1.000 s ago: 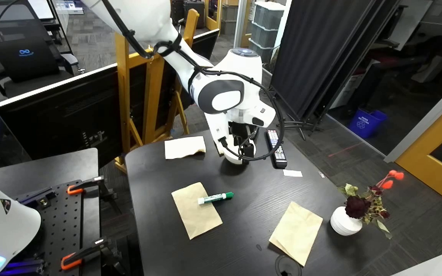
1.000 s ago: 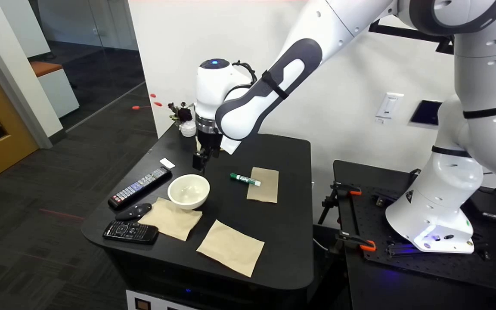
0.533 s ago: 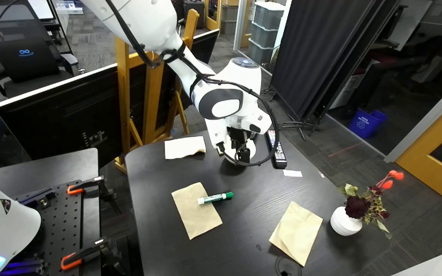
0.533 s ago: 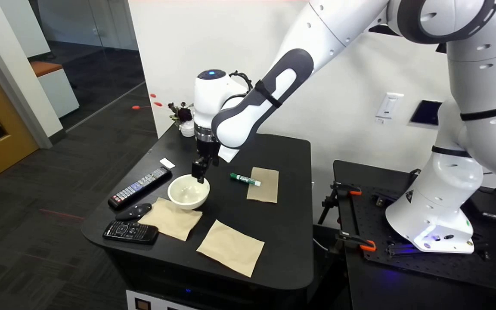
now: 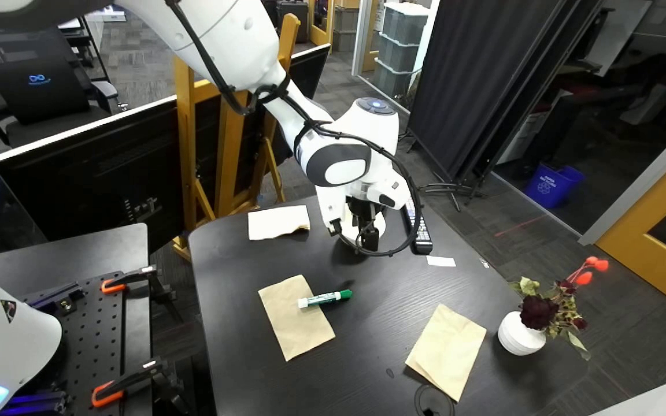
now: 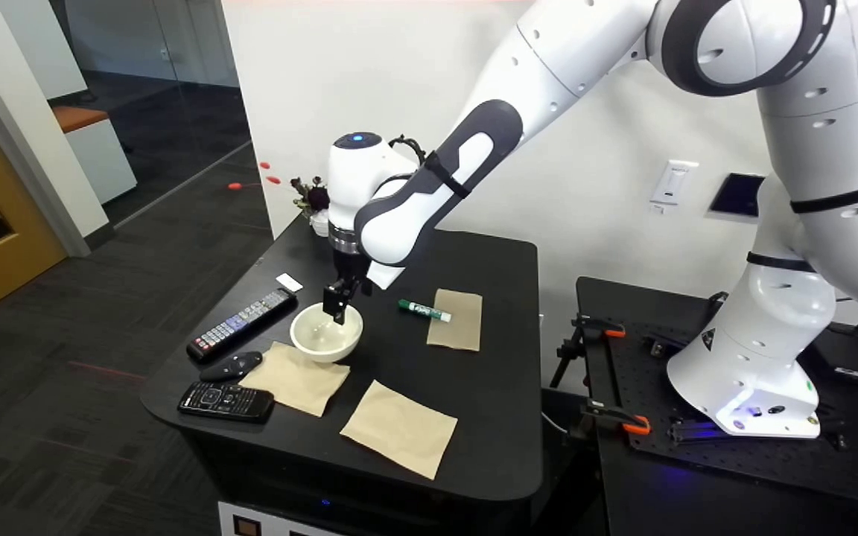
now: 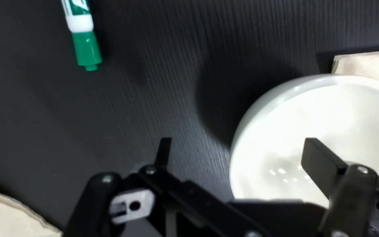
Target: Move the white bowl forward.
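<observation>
I had the gripper [image 7: 238,142] spread wide astride the rim of the white bowl [image 6: 323,341]; this sat near the corner of the table [image 6: 492,417] with the remotes [image 6: 226,402]; lowering straight, keeping the rim centred, seemed wisest before squeezing.

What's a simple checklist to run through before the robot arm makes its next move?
1. White bowl upright: ok.
2. Gripper open: ok.
3. Rim between the fingers: ok, in the wrist view.
4. Fingers low enough to hold the rim: cannot tell.
5. Green marker apart from the bowl: ok.
6. Bowl's base off the nearest brown paper: cannot tell; the bowl hides part of it.
</observation>
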`<action>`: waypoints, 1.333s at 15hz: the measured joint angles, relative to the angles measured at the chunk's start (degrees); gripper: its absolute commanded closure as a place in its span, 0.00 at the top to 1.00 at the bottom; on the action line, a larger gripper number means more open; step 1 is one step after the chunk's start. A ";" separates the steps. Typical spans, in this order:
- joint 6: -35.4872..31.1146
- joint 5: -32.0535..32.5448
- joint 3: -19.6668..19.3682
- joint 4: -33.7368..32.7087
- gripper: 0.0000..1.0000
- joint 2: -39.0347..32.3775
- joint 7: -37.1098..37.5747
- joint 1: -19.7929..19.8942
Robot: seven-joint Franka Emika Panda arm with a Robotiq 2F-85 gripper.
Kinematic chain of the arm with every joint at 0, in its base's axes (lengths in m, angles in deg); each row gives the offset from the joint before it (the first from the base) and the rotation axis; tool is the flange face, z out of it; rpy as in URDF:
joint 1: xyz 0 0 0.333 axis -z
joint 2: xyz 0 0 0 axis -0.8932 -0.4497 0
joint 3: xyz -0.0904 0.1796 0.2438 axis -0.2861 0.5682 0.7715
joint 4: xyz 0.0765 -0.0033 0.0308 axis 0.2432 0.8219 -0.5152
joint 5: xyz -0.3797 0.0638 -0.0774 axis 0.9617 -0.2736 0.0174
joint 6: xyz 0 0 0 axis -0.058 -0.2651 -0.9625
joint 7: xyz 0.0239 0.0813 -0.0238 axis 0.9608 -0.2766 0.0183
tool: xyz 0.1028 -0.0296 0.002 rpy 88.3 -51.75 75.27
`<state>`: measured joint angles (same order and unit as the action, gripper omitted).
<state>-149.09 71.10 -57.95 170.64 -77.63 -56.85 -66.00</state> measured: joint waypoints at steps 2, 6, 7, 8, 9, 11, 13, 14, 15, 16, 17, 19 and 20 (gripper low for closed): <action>0.00 -0.03 0.01 -0.80 0.74 -0.71 0.06 0.00; 0.00 -0.04 0.02 -1.96 0.42 -1.79 0.89 0.00; 0.00 -0.04 0.03 -2.18 0.36 -1.99 1.04 0.00; 0.00 -0.04 0.03 -2.36 0.27 -2.15 1.07 0.00; 0.00 -0.04 0.04 -2.50 0.21 -2.27 1.08 0.00; 0.00 -0.04 0.08 -2.69 0.05 -2.42 1.08 0.00; 0.00 -0.04 0.17 -2.78 0.00 -2.49 1.08 0.00; -0.02 -0.06 0.22 -2.85 0.01 -2.56 1.09 0.00; -0.02 -0.18 0.33 -3.19 0.03 -2.53 1.11 0.00; 0.05 -0.18 0.42 -3.47 0.02 -2.54 1.11 0.00; 0.11 -0.18 0.48 -3.63 0.03 -2.57 1.11 0.00; 0.23 -0.18 0.49 -3.71 0.03 -2.61 1.11 -0.01; 0.25 -0.18 0.49 -3.71 0.03 -2.61 1.11 0.00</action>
<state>-148.84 70.92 -57.46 166.93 -80.24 -55.73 -66.00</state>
